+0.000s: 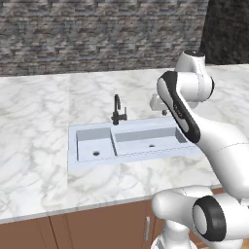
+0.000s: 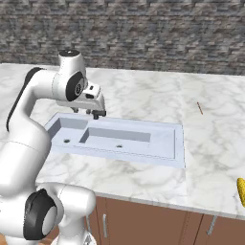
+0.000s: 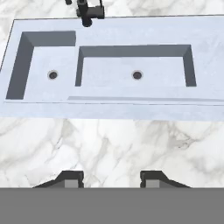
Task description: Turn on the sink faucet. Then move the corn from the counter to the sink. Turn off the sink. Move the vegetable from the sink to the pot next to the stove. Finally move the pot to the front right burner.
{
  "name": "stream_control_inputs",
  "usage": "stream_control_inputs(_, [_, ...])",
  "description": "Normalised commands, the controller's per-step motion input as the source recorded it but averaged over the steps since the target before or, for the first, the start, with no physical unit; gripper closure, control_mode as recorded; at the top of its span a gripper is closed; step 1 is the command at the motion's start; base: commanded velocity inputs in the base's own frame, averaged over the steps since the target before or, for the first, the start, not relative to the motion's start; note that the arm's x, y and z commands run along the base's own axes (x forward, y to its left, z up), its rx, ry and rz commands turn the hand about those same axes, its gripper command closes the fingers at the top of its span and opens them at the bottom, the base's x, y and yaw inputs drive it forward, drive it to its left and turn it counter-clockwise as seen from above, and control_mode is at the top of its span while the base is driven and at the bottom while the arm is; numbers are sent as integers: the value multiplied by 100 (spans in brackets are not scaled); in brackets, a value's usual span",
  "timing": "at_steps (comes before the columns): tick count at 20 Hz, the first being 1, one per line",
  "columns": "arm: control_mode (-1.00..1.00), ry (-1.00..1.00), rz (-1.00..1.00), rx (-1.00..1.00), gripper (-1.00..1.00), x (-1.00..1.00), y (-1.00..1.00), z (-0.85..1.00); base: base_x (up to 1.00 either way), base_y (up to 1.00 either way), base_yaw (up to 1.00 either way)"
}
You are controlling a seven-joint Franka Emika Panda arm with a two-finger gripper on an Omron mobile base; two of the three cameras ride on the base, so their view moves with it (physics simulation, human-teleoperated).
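Sink [image 1: 92,130]: pale blue-grey double basin set into the white marble surface [image 1: 34,121], small compartment on the left in the left base view, wide one beside it, each with a dark drain hole. The hand view looked straight down on both compartments [image 3: 43,57] and showed the two drains clearly.

Faucet [image 1: 117,110]: slim, black, upright, standing at the back rim of the sink near the divide between the compartments. In the hand view only its base and lower part appeared, at the top edge [image 3: 89,11]. In the right base view its upper part was hidden behind the hand.

Hand [image 2: 91,112]: held high above the surface in front of the sink, away from the faucet, touching nothing that could be seen. In the left base view it showed partly behind the forearm [image 1: 158,103]. The hand view showed its two dark fingertips [image 3: 70,178] well apart, with bare marble between them (nothing held).

Corn [image 2: 241,190]: small yellow cob lying on the surface near its front edge, at the far right of the right base view, well apart from the sink and from the hand.

Thin brown stick-like item [image 2: 199,108]: lying on the surface to the right of the sink; too small to identify.

Cabinet fronts [image 2: 153,222]: brown wood, below the surface.
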Motion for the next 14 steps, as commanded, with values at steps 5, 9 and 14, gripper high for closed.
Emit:
stream_control_inputs(5, [-100, 0, 0, 0, -100, 0, -7, 0, 0, 0, 0])
stream_control_inputs(9, [-100, 0, 0, 0, -100, 0, -11, 0, 0, 0, 0])
stream_control_inputs(14, [100, 0, 0, 0, -100, 0, 0, 0, 0, -42, 0])
